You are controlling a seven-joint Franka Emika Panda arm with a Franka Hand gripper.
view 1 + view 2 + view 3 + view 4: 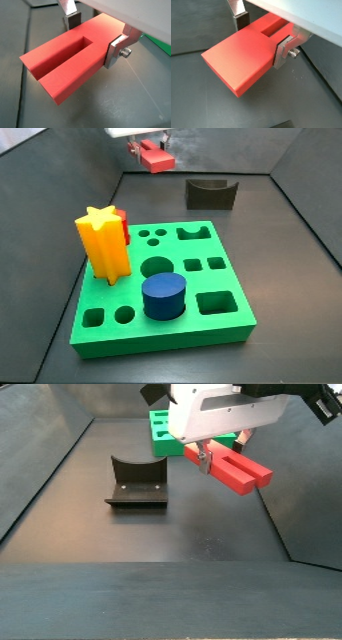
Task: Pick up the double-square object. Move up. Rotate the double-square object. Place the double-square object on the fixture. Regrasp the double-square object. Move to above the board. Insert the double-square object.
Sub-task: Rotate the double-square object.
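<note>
Two silver fingers [115, 51] of your gripper [93, 36] are clamped on the double-square object [63, 62], holding it in the air. In a side view, the fixture [136, 482] sits at about nine o'clock from it, the board [166, 436] at eleven.

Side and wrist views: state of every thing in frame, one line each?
tool: shut on the double-square object, up in the air off the floor.
double-square object: held between the fingers, lying roughly level, clear of fixture and board.
fixture: on the floor, nothing on it.
board: flat on the floor, several holes open.
yellow star prism: upright in the board.
blue cylinder: upright in the board.
</note>
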